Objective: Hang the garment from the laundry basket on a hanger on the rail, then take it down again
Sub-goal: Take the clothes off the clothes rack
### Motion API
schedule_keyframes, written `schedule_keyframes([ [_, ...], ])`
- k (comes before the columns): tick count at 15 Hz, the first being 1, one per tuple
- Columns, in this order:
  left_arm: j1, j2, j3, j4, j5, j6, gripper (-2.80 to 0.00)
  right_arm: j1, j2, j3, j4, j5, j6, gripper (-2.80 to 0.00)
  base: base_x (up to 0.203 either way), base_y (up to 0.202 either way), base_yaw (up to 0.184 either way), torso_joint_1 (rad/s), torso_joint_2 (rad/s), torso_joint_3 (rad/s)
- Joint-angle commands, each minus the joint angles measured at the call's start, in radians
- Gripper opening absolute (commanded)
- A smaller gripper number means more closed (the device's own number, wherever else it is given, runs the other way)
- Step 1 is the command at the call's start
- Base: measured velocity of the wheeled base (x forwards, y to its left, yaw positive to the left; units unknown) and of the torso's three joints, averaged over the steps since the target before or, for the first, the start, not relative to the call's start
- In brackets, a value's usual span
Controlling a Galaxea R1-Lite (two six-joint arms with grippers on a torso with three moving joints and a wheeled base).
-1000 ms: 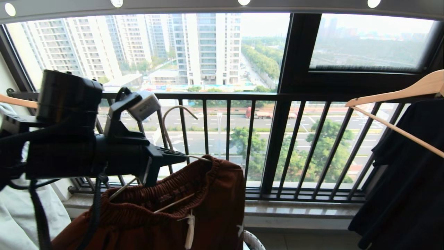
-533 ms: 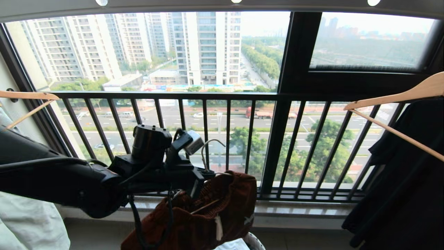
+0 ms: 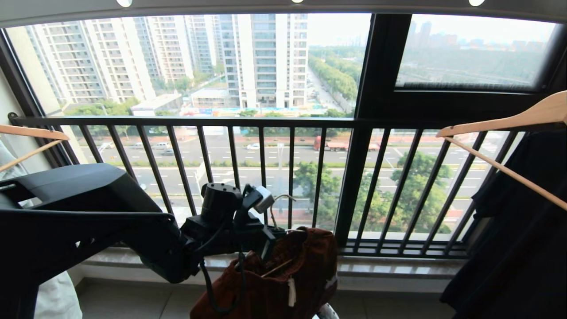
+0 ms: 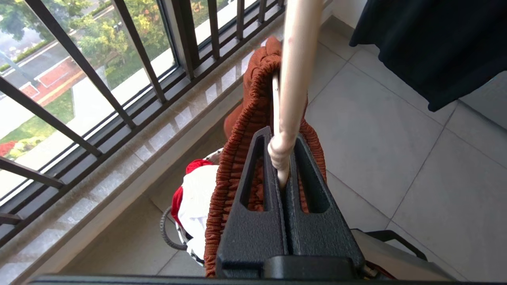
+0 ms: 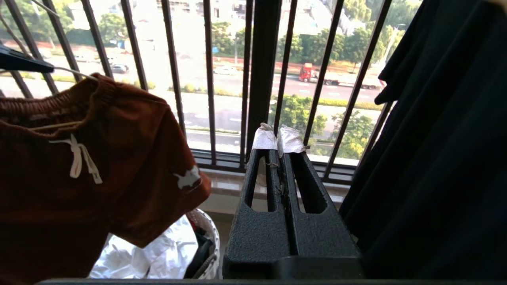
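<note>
Grey floor tiles [image 4: 396,130] stop at a stone ledge below the black balustrade [image 3: 310,177]; left hand [image 4: 282,174] pinches the hanger [image 4: 295,71], right hand [image 5: 277,140] shut empty

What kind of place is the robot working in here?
Probably an enclosed high-rise balcony used for drying laundry: a black balustrade before large windows over a street far below, wooden hangers with clothes, and a laundry basket on the tiled floor.

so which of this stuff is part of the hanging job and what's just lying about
In the job: left gripper shut on the cream hanger, rust-brown shorts on it, laundry basket below, rail.

Lying about: wooden hanger, black garment, white cloth, balustrade.
</note>
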State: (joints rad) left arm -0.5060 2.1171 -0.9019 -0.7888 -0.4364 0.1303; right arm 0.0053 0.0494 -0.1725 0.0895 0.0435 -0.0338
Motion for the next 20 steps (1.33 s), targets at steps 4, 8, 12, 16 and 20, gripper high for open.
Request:
schedule_keyframes([
  [4, -0.016, -0.024, 0.021, -0.134, -0.004, -0.093, -2.8, -0.005, 0.347, -0.432, 0.075, 0.036, -0.006, -2.8, 0.0, 0.0, 0.0, 0.0, 0.0, 0.0],
  [8, -0.025, -0.074, 0.037, -0.136, -0.004, -0.11, -2.8, -0.005, 0.629, -0.765, 0.182, 0.103, -0.03, -2.8, 0.0, 0.0, 0.0, 0.0, 0.0, 0.0],
  [12, -0.023, -0.117, 0.04, -0.138, -0.002, -0.144, -2.8, 0.081, 0.9, -0.929, 0.207, 0.135, -0.034, -2.8, 0.0, 0.0, 0.0, 0.0, 0.0, 0.0],
  [16, -0.023, -0.124, 0.034, -0.138, -0.001, -0.146, -2.8, 0.325, 1.115, -0.988, 0.166, 0.026, -0.015, -2.8, 0.0, 0.0, 0.0, 0.0, 0.0, 0.0],
  [20, -0.023, -0.111, 0.034, -0.138, -0.001, -0.146, -2.8, 0.379, 1.326, -0.922, -0.014, 0.001, 0.041, -2.8, 0.0, 0.0, 0.0, 0.0, 0.0, 0.0],
])
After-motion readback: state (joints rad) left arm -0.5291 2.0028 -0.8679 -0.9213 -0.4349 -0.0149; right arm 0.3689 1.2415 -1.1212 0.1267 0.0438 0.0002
